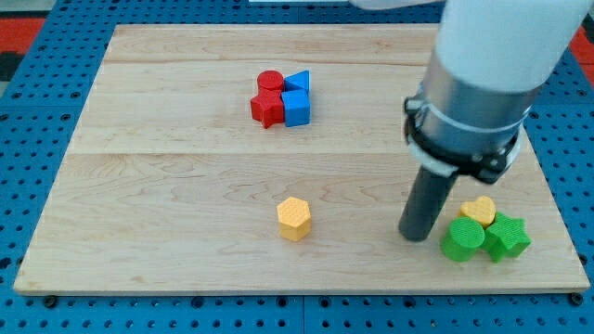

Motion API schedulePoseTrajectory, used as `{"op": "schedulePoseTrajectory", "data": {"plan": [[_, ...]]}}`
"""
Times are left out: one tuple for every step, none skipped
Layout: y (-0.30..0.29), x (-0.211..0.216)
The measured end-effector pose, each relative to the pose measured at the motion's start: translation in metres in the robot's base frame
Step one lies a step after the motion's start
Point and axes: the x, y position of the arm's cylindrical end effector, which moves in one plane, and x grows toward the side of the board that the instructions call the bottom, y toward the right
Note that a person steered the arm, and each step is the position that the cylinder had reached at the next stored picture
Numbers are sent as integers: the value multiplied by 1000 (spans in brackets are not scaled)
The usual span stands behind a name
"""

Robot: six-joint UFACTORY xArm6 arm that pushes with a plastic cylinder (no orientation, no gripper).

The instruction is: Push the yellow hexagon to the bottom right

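Green blocks sit nearest the view's bottom: a green cylinder (pixel 461 238) touching a green star-shaped block (pixel 507 237) on its right, near the bottom right corner of the wooden board (pixel 186 186). Behind them, partly hidden, a yellow block (pixel 480 210) peeks out; its shape is hard to make out. My tip (pixel 415 236) rests on the board just left of the green cylinder, apparently not touching it. No gripper exists to open or close, only the rod, whose top is cut off under the arm's grey and white housing (pixel 483 74). The yellow hexagon (pixel 294 218) stands alone at bottom centre, well left of my tip. Near the top, a red cylinder (pixel 270 81), a red block (pixel 267 109) of unclear shape, a blue cube (pixel 296 107) and a blue triangular block (pixel 299 81) huddle together.
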Motion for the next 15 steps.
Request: {"op": "schedulePoseTrajectory", "data": {"plan": [[-49, 30], [-122, 34], [-170, 14], [-165, -24], [-127, -39], [-84, -40], [-61, -40], [-79, -29], [-78, -14], [-58, -13], [-32, -18], [-3, -18], [20, -18], [25, -18], [19, -18]]}}
